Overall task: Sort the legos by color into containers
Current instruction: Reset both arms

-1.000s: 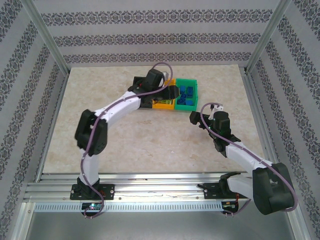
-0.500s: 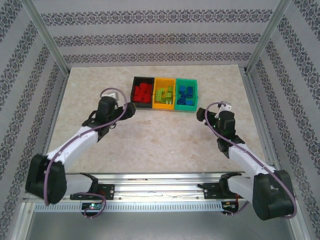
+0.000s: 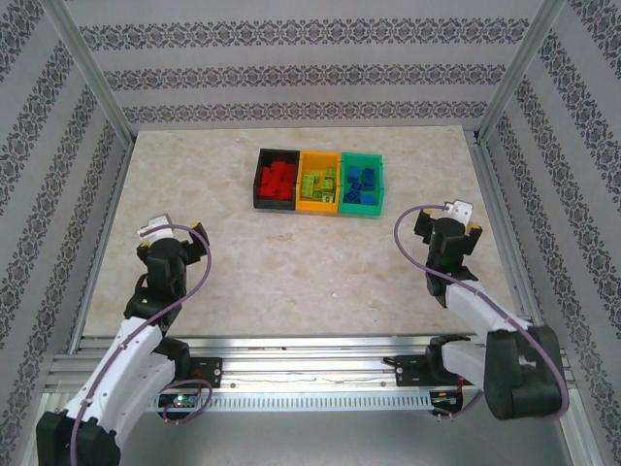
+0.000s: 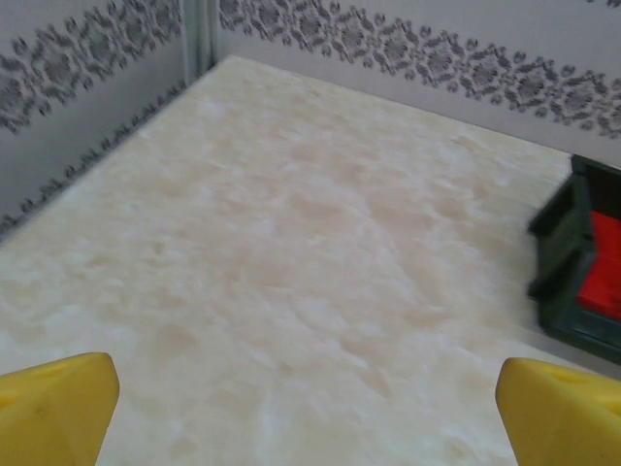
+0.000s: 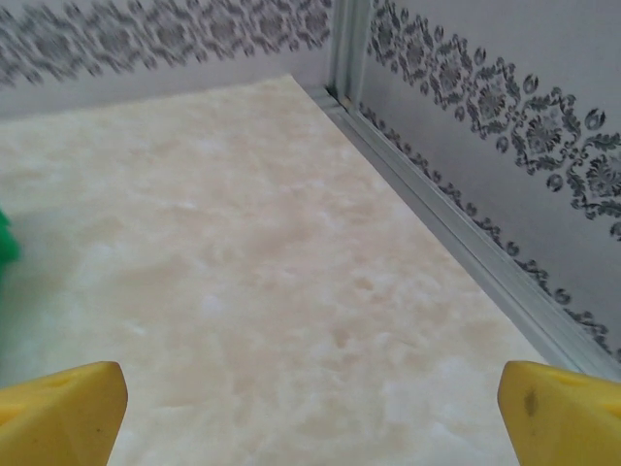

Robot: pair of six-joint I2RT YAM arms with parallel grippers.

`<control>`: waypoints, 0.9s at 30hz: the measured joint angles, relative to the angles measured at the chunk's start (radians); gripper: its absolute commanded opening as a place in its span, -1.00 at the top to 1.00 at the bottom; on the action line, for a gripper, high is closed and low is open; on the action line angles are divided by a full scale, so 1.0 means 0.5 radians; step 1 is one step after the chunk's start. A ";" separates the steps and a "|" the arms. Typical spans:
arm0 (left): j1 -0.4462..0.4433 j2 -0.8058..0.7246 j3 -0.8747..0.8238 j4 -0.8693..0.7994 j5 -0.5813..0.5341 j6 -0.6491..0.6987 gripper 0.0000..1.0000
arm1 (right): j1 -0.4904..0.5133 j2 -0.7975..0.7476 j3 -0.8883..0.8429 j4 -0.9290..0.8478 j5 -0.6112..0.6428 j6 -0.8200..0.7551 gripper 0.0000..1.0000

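Bricks lay sorted by colour in three small open plastic bins joined in a row at the far middle of the pale marbled tabletop (image 3: pixel 291 282). The red studded plastic legos (image 3: pixel 277 181) sat in the black bin (image 3: pixel 275 204) on the left. The lime green legos (image 3: pixel 318 183) were in the orange bin (image 3: pixel 316 206) in the middle, and the blue legos (image 3: pixel 361 184) in the green bin (image 3: pixel 357 210) on the right. The left gripper (image 4: pixel 309 413) hung over the near left part of the table, well apart from the bins. It was released, its yellow fingers (image 4: pixel 53 403) spread wide with bare marble between them. From its wrist, a corner of the black bin with red inside showed at the right edge. The right gripper (image 5: pixel 310 413) stood over the right side of the table, nearer than the green bin. Its jaws were likewise spread wide and grasped nothing. A sliver of green showed at the left edge of its wrist view, and the patterned wall (image 5: pixel 505 107) ran along the right.
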 measured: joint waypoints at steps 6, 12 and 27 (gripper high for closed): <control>0.097 0.401 -0.285 0.569 -0.016 0.209 -0.99 | -0.042 0.253 0.002 0.103 -0.100 -0.166 -0.96; 0.224 0.849 -0.313 1.092 0.071 0.303 -0.99 | -0.056 0.311 0.002 0.314 -0.320 -0.262 -0.96; 0.362 1.763 -0.220 2.033 0.514 0.424 -0.99 | -0.056 0.614 -0.098 0.874 -0.836 -0.269 -0.96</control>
